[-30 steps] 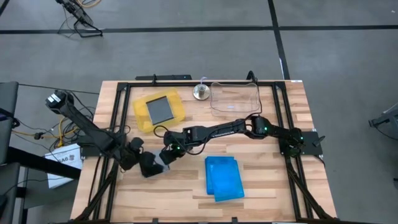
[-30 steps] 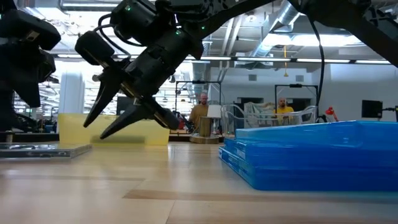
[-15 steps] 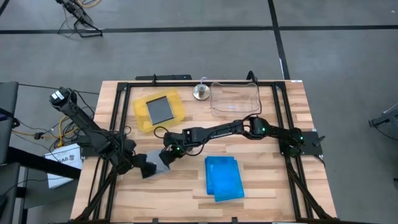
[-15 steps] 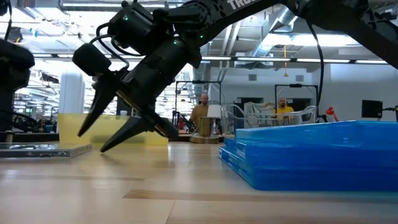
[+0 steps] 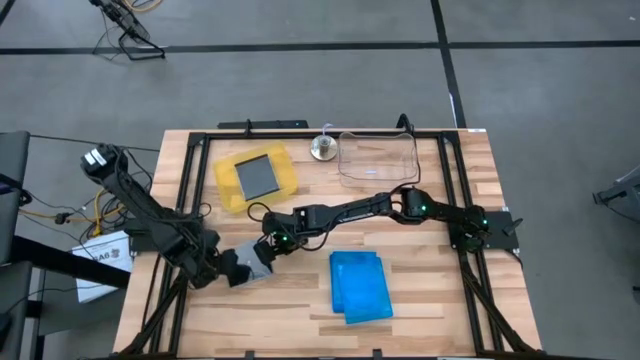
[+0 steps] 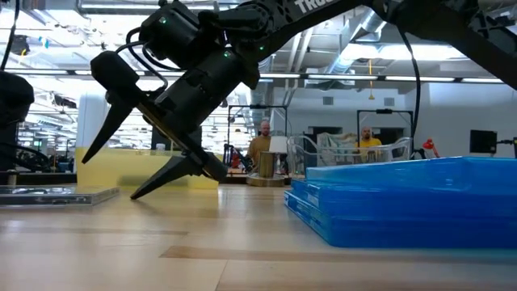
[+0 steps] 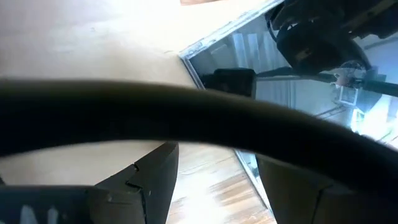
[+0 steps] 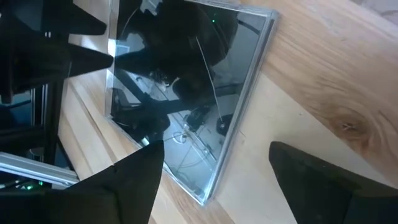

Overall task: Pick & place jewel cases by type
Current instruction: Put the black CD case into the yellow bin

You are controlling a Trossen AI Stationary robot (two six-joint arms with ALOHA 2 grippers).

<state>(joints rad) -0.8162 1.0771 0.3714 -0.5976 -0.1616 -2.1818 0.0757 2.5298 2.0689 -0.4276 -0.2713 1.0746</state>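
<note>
- A clear-grey case [image 5: 256, 259] lies flat on the wooden surface [image 5: 440, 300] near the left front, between the two pincers. In the low view it shows as a thin slab [image 6: 48, 194] at the far left.
- A second clear-grey case [image 5: 259, 177] rests inside the yellow tray [image 5: 228, 190] toward the back left.
- The blue cases [image 5: 359, 285] sit stacked at the front centre, well apart from the loose clear one.
- The right pincer [image 6: 133, 158] hangs just beside the loose case with its fingers spread wide and nothing between them; one fingertip is close to the surface.
- The left pincer [image 5: 222, 268] sits at the case's other side, fingers apart and empty as far as its wrist view shows.
- Judged step: getting a hold on the loose clear case so it can join its match in the tray.
- To do it well, slide one finger low under an edge, since so thin and flat a case gives little to pinch.
- Close gently; hard plastic may skid across the wood or crack.
- The clear tub [image 5: 378, 158] at the back holds nothing visible.
</note>
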